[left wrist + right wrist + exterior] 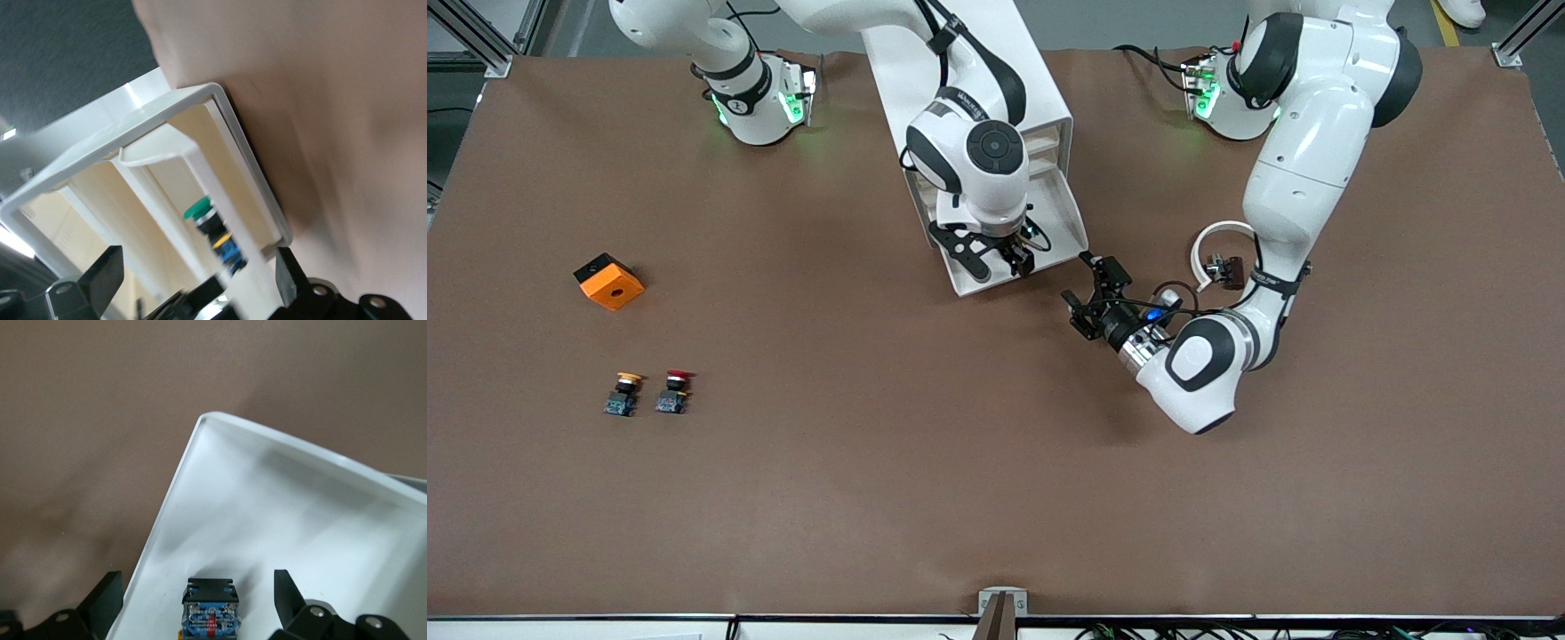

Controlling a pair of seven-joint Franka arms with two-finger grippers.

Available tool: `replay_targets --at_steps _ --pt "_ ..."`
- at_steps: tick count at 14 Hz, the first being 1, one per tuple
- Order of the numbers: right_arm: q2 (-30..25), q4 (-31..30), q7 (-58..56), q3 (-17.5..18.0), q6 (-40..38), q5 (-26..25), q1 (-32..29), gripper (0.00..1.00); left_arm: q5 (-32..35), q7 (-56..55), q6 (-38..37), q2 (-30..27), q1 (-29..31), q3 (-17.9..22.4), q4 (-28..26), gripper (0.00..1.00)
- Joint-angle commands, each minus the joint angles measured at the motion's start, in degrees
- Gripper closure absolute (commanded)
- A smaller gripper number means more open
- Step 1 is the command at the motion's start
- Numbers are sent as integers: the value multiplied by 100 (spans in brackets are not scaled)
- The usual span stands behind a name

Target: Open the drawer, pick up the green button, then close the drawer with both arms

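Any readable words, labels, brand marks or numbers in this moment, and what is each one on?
"1": on the black band of the right arm's base.
Printed label on the button in the open drawer, under the right gripper: too small to read.
Nothing else legible.

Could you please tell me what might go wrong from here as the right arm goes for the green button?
1. The button lies close to the wall of the open drawer. One of the fingers of the open right gripper looks to be outside that wall, so descending may strike the rim.
2. The open left gripper sits at the drawer's front corner. Pushing early could trap the right gripper.
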Motion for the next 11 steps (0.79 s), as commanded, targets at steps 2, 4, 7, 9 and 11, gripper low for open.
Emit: replay_targets --at_steps 2,4,7,9,11 --pt "259 135 187 -79 166 78 224 0 111 1461 -83 -150 270 21 440 0" --pt "303 135 187 -79 166 78 234 0 320 2437 -48 -185 298 144 476 0" --pt "312 135 213 -79 157 87 234 0 882 3940 451 -316 307 197 476 0" --pt "312 144 204 -79 157 87 234 0 1086 4383 952 -430 307 215 476 0" --pt "304 153 169 -79 149 78 234 0 1471 4725 1278 -553 289 197 467 0"
